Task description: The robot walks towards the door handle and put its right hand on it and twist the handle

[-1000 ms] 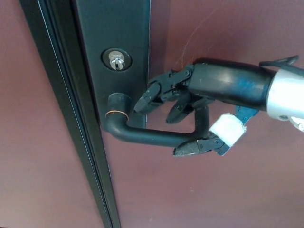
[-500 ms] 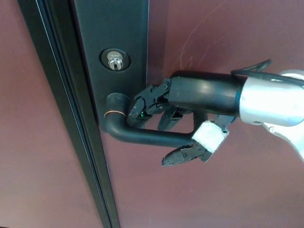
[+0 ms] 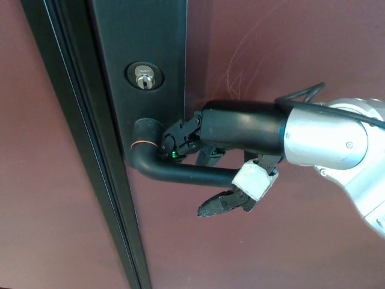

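Risk of slipping off the door handle on the twist; only a loose hook over the lever, thumb not clamped from below; likely to skid toward the free end under downward push, or to press without turning if applied too near the pivot. Right hand draped over the lever from the right; fingers curled on top near the bend, thumb hanging beneath and apart from the bar, tip pointing left. Lever mounted on the black plate, just below the keyhole, running rightward under the palm. Left hand absent from view.
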{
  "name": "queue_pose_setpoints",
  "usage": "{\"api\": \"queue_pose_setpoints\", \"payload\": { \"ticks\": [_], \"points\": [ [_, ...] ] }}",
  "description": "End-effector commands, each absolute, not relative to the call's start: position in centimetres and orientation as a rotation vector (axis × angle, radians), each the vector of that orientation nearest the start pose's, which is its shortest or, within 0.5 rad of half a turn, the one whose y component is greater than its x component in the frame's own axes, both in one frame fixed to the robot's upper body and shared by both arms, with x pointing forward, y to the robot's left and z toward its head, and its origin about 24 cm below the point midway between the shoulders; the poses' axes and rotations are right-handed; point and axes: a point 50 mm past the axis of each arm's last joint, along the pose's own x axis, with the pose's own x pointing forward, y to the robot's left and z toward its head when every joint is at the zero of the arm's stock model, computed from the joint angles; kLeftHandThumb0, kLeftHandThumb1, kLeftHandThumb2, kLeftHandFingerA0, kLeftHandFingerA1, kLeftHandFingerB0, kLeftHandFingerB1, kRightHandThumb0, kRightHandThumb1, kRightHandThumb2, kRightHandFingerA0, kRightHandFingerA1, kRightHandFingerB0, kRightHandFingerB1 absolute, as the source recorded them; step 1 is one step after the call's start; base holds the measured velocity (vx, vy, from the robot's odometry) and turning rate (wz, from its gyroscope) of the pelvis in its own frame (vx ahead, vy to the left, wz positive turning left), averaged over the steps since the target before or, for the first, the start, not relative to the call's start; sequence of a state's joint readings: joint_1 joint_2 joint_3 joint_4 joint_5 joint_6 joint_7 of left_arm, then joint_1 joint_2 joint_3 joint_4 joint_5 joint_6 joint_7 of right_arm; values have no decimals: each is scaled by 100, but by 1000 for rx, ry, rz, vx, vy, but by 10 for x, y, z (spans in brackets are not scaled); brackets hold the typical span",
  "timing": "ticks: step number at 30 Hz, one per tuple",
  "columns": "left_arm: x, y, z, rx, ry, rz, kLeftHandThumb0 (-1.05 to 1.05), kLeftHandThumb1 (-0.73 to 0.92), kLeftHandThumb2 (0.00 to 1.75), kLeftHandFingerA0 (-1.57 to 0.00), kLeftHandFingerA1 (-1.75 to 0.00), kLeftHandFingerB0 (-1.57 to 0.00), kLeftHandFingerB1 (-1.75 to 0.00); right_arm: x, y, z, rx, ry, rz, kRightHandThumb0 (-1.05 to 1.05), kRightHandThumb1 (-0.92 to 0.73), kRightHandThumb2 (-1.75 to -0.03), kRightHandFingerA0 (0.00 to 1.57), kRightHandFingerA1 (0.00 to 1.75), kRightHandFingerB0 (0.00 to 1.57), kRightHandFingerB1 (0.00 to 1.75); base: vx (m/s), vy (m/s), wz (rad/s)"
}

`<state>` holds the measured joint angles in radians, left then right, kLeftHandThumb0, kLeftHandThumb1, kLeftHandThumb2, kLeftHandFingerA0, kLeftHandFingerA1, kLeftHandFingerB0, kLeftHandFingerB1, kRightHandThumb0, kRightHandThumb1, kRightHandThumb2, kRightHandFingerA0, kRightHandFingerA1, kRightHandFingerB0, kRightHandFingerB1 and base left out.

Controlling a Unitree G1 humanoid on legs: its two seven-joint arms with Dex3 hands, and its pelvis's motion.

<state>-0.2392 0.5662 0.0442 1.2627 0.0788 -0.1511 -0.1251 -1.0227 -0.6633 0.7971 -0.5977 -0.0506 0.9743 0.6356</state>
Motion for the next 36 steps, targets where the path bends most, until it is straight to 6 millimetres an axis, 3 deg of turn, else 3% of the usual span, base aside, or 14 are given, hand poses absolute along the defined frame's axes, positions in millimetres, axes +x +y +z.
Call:
{"api": "queue_pose_setpoints", "payload": {
  "ticks": [1,7,8,9,10,11,12,13,14,15,16,31,35,36],
  "points": [
    [183,355,-73,484,893,169,-25,57,57,-76,-53,-60,-45,253,-41,211,-1206,-9,1010,-57,-57,-58,53,42,38,35,0,0,0],
    [184,354,-72,484,890,167,-25,57,57,-77,-53,-60,-45,252,-39,207,-1227,1,1011,-56,-57,-58,54,43,38,35,0,0,0],
    [184,354,-73,497,892,166,-25,57,57,-77,-53,-61,-45,253,-38,204,-1233,-4,1010,-59,-46,-81,51,56,34,47,0,0,0],
    [184,354,-73,498,892,166,-25,57,57,-77,-53,-61,-45,253,-38,204,-1234,-5,1009,-59,-46,-81,51,56,34,47,0,0,0],
    [184,353,-72,495,889,167,-25,57,57,-77,-53,-60,-45,253,-39,203,-1240,-20,1001,-51,-57,-57,73,62,60,44,0,0,0],
    [185,353,-72,488,884,168,-25,57,57,-76,-53,-60,-45,253,-39,202,-1249,-48,985,-47,-56,-57,74,79,67,52,0,0,0],
    [185,353,-72,484,882,168,-25,57,57,-76,-53,-60,-45,252,-40,202,-1251,-58,979,-47,-56,-57,74,79,67,52,0,0,0],
    [185,353,-72,480,881,168,-26,57,57,-76,-53,-60,-45,253,-40,201,-1258,-83,963,-42,-55,-57,75,110,70,73,0,0,0],
    [186,353,-72,479,880,166,-26,57,57,-76,-53,-60,-45,252,-40,200,-1263,-113,947,-50,-44,-77,80,125,71,103,0,0,0],
    [186,353,-71,479,880,164,-26,57,57,-76,-53,-60,-45,252,-41,200,-1266,-148,929,-39,-63,-57,71,169,50,151,0,0,0],
    [187,353,-71,480,880,163,-26,57,57,-76,-53,-60,-45,253,-41,198,-1268,-193,907,-28,-57,-48,63,174,45,158,0,0,0],
    [186,353,-72,490,883,168,-27,57,57,-76,-53,-60,-45,253,-45,199,-1205,-202,908,-20,-64,-55,66,161,59,141,0,0,0],
    [185,353,-72,478,880,164,-27,57,57,-76,-53,-60,-45,253,-46,201,-1212,-199,904,-22,-57,-59,72,152,68,124,0,0,0],
    [186,353,-72,479,883,165,-27,57,57,-76,-53,-60,-45,253,-45,202,-1207,-195,908,-16,-55,-58,74,146,73,103,0,0,0]
  ]
}}
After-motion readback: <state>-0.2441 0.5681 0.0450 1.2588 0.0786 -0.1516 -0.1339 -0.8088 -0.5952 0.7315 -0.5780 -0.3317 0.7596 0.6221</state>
